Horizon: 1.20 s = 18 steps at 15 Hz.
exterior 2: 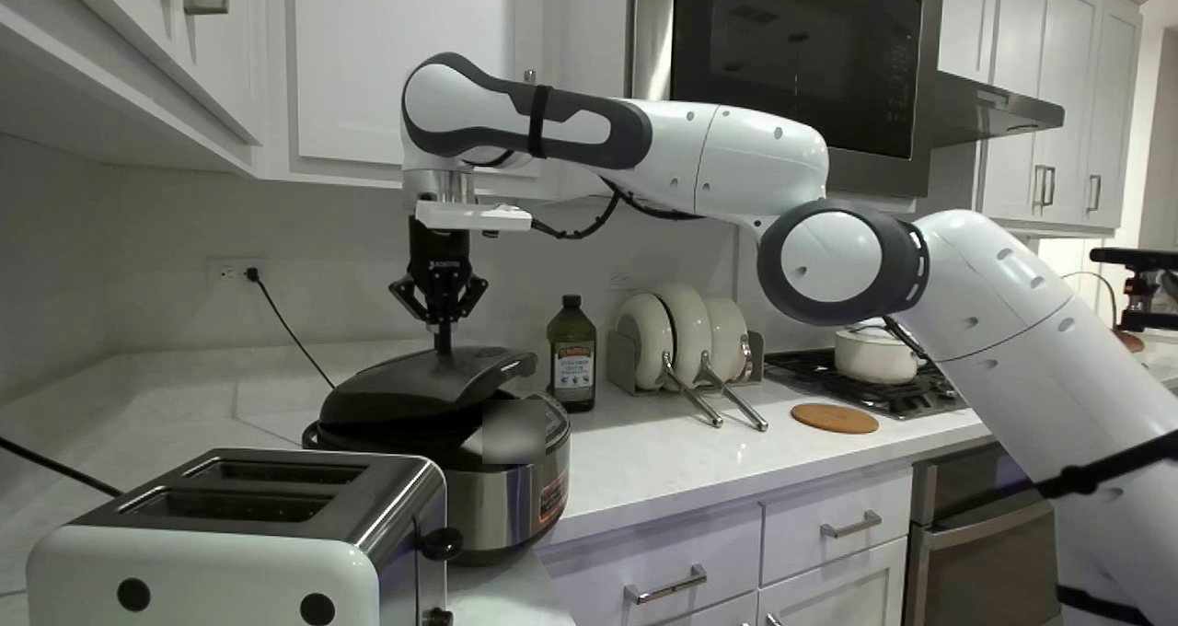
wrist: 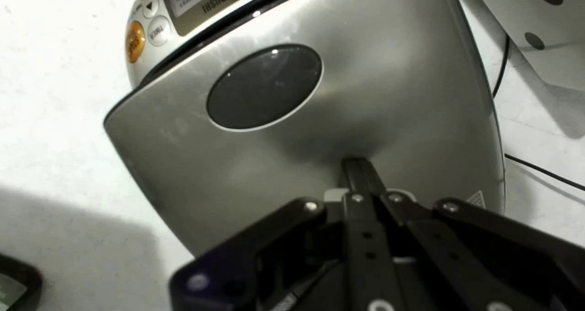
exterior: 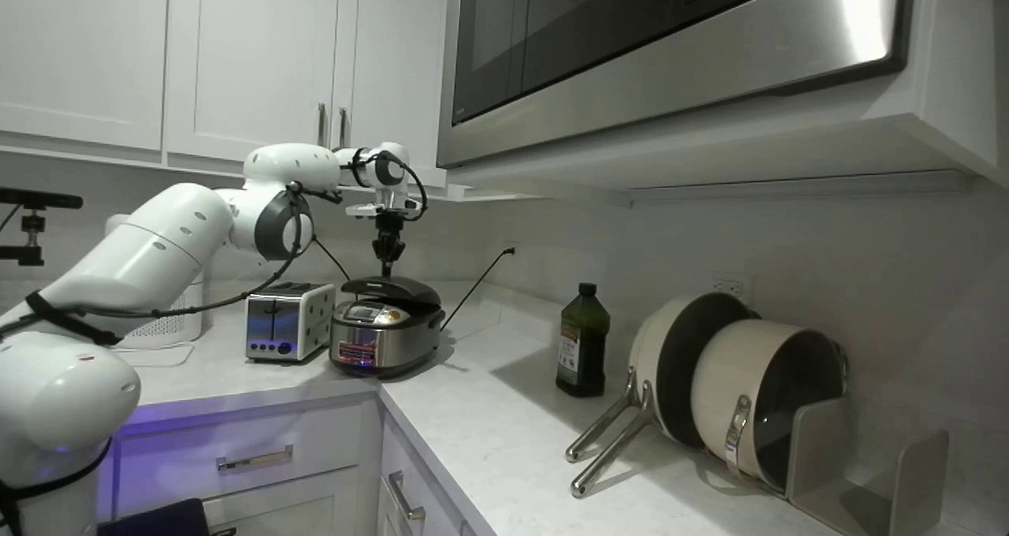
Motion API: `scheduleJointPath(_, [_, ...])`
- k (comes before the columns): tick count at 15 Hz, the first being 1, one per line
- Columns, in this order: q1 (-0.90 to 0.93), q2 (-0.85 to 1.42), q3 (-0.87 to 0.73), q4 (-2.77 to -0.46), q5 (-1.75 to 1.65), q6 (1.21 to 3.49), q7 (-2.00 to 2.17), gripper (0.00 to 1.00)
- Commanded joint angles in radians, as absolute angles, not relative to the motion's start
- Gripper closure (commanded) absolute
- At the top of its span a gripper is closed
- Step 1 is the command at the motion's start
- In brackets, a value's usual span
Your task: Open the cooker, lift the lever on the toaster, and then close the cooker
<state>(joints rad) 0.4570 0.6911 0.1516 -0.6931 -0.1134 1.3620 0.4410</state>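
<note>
The cooker (exterior: pixel 386 339) is silver and black, in the counter's corner. Its dark lid (exterior 2: pixel 414 387) is partly raised, with a gap at the front in both exterior views. The lid fills much of the wrist view (wrist: pixel 247 178). My gripper (exterior: pixel 386 271) points down over the lid, its fingers together with nothing between them. The tips are at the lid's top (exterior 2: pixel 443 342), seemingly touching it; they show in the wrist view (wrist: pixel 357 162). The white and steel toaster (exterior: pixel 288 323) with black dots stands beside the cooker. Its black lever (exterior 2: pixel 440 543) is high on its front.
A dark oil bottle (exterior: pixel 583 343) stands along the counter past the cooker. Pans (exterior: pixel 670 362) stand in a rack with handles sticking out. Upper cabinets (exterior: pixel 260 55) and a microwave (exterior 2: pixel 796 64) hang above. Power cords (exterior 2: pixel 290 331) run behind the cooker and toaster.
</note>
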Motion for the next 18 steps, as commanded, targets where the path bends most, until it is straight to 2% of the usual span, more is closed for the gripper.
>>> scheduleJointPath(1, [0.473, 0.777, 0.127, -0.578, -0.067, 1.263, 0.475, 1.0])
scheduleJointPath(15, [0.464, 0.944, 0.112, -0.349, -0.003, 1.113, 0.474, 1.0])
scheduleJointPath(16, [0.448, 0.891, 0.14, -0.453, -0.018, 1.159, 0.481, 1.0])
scheduleJointPath(18, [0.443, 0.9, 0.144, -0.457, -0.016, 1.158, 0.479, 1.0])
